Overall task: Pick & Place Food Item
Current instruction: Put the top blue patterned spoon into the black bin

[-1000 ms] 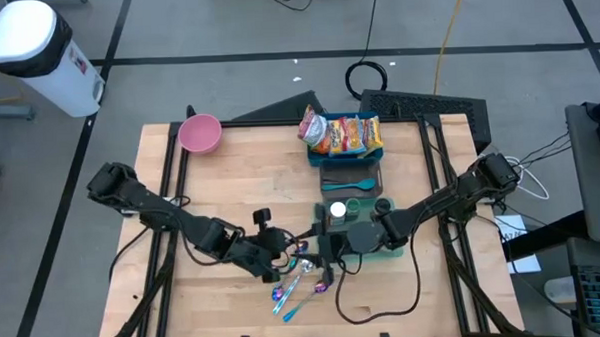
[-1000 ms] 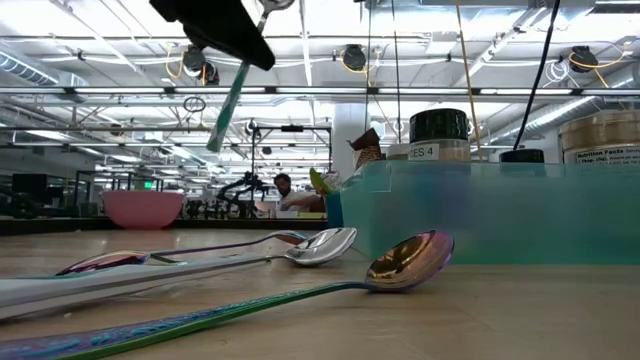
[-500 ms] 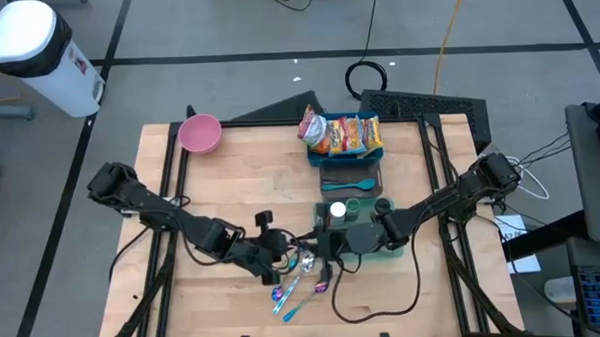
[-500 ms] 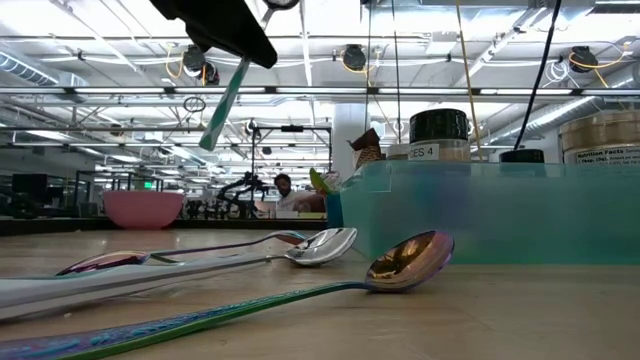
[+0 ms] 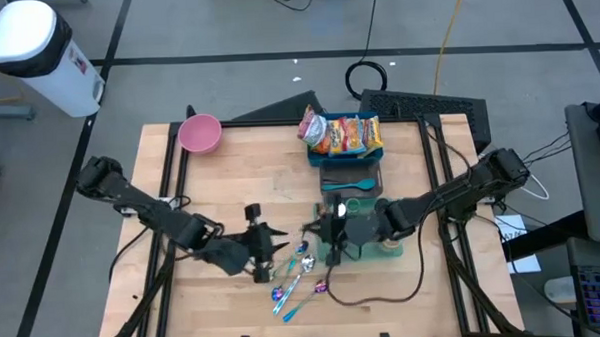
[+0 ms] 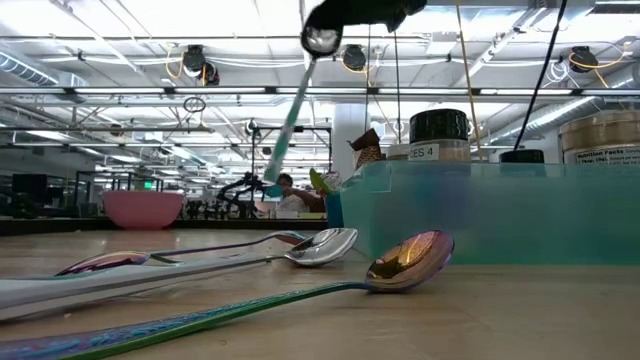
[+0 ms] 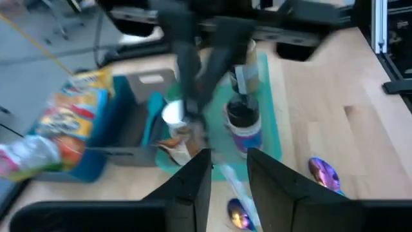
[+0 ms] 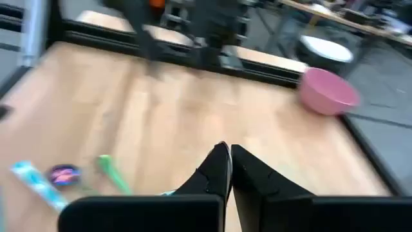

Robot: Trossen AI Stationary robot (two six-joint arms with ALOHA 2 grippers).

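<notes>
Snack packets (image 5: pixel 341 135) sit untouched in the blue bin (image 5: pixel 313 156), well beyond both grippers; teal-handled spoon (image 6: pixel 290 120) has apparently passed from left gripper (image 5: pixel 270 246), now wide and backed off, to right gripper (image 5: pixel 328 232), clamped on it, so no food progress.

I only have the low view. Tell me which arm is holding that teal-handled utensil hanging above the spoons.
Observer: The right gripper is shut on it. The teal-handled utensil hangs from it, just by the teal tray.
Operator: Report the other arm.
Observer: The left gripper is over the table, left of the spoons, with its fingers open and nothing in them.
Operator: Say what's behind the tray.
Observer: A blue bin of snack packets stands at the table's back edge.
</notes>
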